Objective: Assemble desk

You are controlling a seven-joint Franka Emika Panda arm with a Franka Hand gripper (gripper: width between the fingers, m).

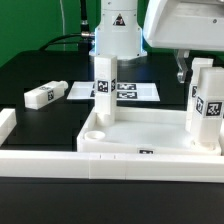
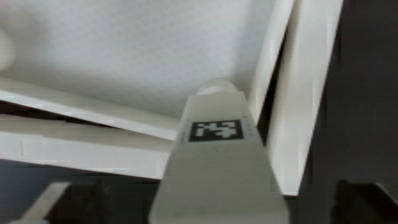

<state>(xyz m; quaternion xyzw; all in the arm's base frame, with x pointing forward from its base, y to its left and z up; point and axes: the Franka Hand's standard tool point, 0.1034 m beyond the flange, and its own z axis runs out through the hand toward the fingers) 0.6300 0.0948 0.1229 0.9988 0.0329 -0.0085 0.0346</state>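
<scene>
Fitting the legs into the corner sockets of the tabletop is the step in hand, and the work appears roughly half complete. The tabletop lies socket side up on the black desk, toward the front of the exterior view. One upright leg stands in the far corner socket on the exterior view's left. A second upright leg stands at the corner on the exterior view's right, directly under the end effector. The end effector's jaws are well apart, one on each side of this leg's top, and grip nothing. The wrist view shows the tagged leg centred between them with clearance on both sides. The base of this leg is poorly shown, so it is probably seated in its socket, but this cannot be confirmed. A loose leg lies on its side on the black desk, well apart from the tabletop on the exterior view's left and just beside the marker board. If the second upright leg needs further seating, the next move calls for closing squarely on its top and holding it vertical. Otherwise it calls for lifting straight up without brushing the leg, travelling to the loose leg, and aligning the jaws across its narrow faces.
</scene>
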